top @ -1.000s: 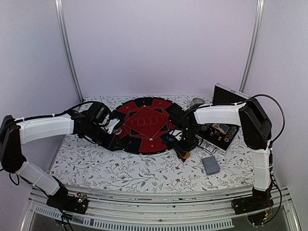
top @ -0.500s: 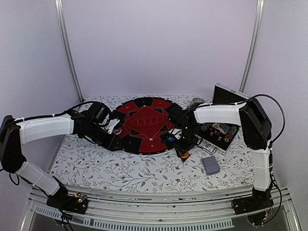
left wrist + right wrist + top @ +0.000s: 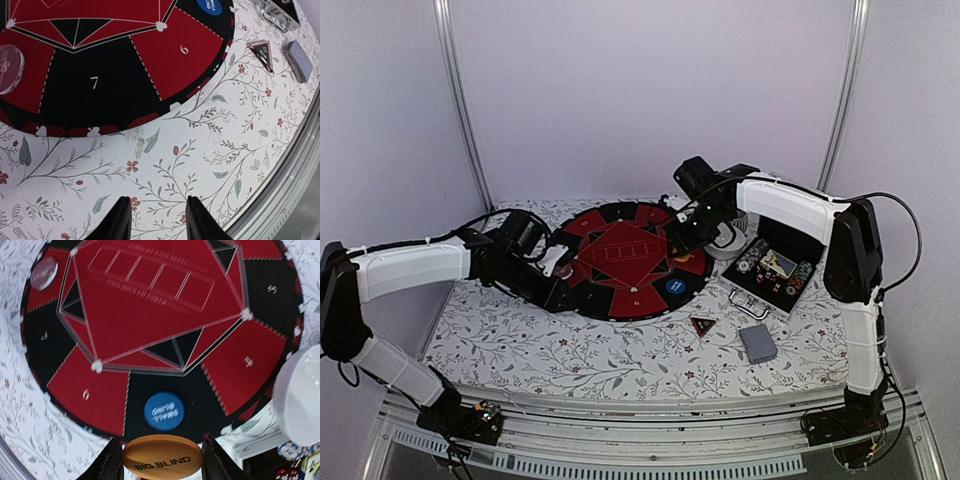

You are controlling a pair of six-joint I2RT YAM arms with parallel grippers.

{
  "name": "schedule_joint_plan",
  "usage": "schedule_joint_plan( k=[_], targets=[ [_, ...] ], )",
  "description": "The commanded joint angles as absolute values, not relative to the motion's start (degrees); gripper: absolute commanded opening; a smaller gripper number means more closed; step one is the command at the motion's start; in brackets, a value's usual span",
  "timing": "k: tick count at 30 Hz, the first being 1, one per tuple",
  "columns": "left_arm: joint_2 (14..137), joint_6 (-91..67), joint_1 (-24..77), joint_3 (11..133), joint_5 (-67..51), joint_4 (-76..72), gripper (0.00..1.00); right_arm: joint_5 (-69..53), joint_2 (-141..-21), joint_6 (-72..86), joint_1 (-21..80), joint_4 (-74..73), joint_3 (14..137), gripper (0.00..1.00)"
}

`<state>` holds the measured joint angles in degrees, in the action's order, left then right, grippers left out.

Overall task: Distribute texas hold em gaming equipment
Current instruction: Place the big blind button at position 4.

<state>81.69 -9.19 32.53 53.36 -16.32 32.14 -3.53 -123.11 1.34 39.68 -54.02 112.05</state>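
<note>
Now your right gripper pinches the orange Big Blind disc over the right edge of the round board, near the blue Small Blind disc lying on it, so next you should lower it onto the neighbouring seat and let go, while your left gripper hangs parted and empty.

Soft even light, right wrist view blurred
</note>
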Motion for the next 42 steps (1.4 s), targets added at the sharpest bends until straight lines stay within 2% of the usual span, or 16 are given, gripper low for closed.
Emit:
schedule_joint_plan(
  k=[1,9,19,42],
  targets=[
    [79.2,-8.5,31.4,52.4,-16.9,30.6,0.40,-1.8,-130.4,2.3,36.3,-49.9,118.9,0.38],
    [79.1,-7.9,30.4,52.7,-17.0,29.7,0.41,-1.4,-141.7,0.6,35.7,-47.7,131.0,0.36],
    [79.5,-7.7,30.1,52.5,-17.6,29.7,0.41,6.3,-146.1,0.9,35.3,-47.8,131.4,0.34],
    [79.4,-7.7,30.1,52.6,-17.7,29.7,0.42,6.5,-149.5,0.6,35.4,-45.2,132.3,0.38]
  ],
)
